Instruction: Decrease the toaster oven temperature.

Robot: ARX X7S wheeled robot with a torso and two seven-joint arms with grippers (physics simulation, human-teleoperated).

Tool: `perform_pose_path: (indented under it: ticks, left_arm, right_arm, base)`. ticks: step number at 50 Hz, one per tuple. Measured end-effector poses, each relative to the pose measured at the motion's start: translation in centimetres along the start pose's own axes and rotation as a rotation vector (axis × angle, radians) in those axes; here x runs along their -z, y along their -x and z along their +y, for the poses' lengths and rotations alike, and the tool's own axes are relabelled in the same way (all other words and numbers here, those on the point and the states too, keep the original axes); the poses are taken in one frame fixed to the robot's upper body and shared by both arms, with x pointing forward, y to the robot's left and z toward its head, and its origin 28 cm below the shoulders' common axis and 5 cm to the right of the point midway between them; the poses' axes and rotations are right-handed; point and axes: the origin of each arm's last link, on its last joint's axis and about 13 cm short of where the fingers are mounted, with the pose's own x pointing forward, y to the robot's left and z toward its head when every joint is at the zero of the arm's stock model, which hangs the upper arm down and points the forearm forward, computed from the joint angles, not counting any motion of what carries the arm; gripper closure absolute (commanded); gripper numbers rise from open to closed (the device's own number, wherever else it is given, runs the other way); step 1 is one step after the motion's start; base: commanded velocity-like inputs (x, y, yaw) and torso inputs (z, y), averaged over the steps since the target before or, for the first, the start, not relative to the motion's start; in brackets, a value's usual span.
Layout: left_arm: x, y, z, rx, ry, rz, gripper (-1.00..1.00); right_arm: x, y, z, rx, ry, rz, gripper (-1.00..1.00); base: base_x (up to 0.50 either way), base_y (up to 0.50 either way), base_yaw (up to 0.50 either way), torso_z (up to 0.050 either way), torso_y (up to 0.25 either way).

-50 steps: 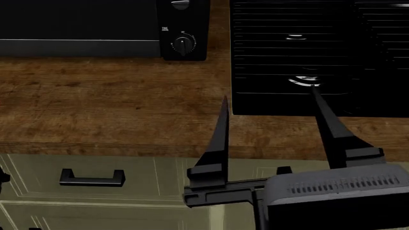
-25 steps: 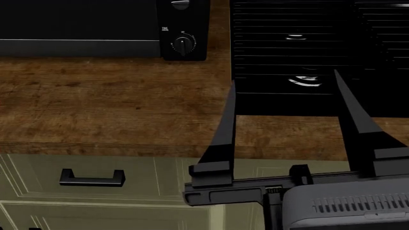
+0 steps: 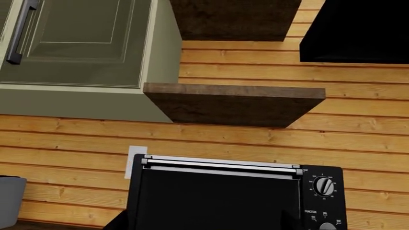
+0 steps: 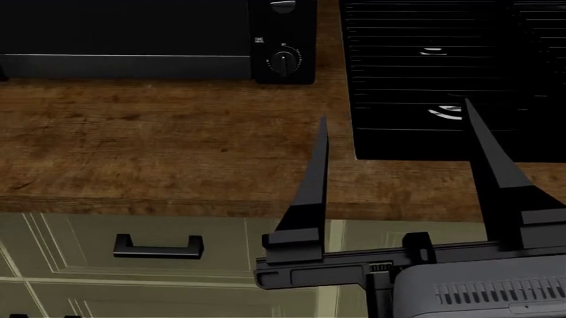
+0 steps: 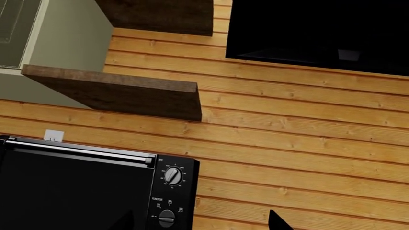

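The wooden counter [image 4: 159, 139] spans the head view, with the black slatted panel [image 4: 442, 73] at 1 o'clock and pale cabinet drawers [image 4: 150, 246] below its front edge. The toaster oven [image 4: 132, 40] stands at the counter's back, at 11 o'clock, against the plank wall [image 5: 307, 139]; its silver handle [image 3: 221, 166] runs along the door's upper edge. The right gripper [image 4: 398, 142] hangs over the counter's front edge at 5 o'clock, its 2 fingers spread wide and empty, well apart from the oven. The temperature [image 5: 173, 176] dial sits topmost of the knobs, untouched. The left gripper cannot be seen.
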Motion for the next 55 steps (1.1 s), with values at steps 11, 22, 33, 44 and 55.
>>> perform_pose_path:
  ticks: [11,22,33,44,55]
  left_arm:
    - [0.06,0.05,-0.02,0.001,0.002,0.001,-1.00]
    - [0.06,0.11,-0.01,0.003,0.004,0.002,-1.00]
    - [0.13,0.16,0.01,0.006,0.007,0.002,-1.00]
    - [0.08,0.30,0.10,0.003,0.008,0.000,-1.00]
    - [0.05,0.34,0.16,0.001,0.009,-0.001,-1.00]
  right_arm:
    - [0.05,0.09,-0.04,-0.003,-0.003,0.002,-1.00]
    - [0.07,0.13,0.05,-0.012,-0.003,0.005,-1.00]
    - [0.10,0.10,0.02,0.000,-0.003,0.012,-1.00]
    - [0.14,0.11,0.07,0.002,-0.002,0.021,-1.00]
    - [0.17,0.13,0.13,-0.003,-0.007,0.024,-1.00]
  base:
    - [0.00,0.22,0.00,0.000,0.000]
    - [0.00,0.22,0.00,0.000,0.000]
    - [0.00,0.02,0.00,0.000,0.000]
    - [0.25,0.00,0.00,0.000,0.000]
    - [0.38,0.00,0.00,0.000,0.000]
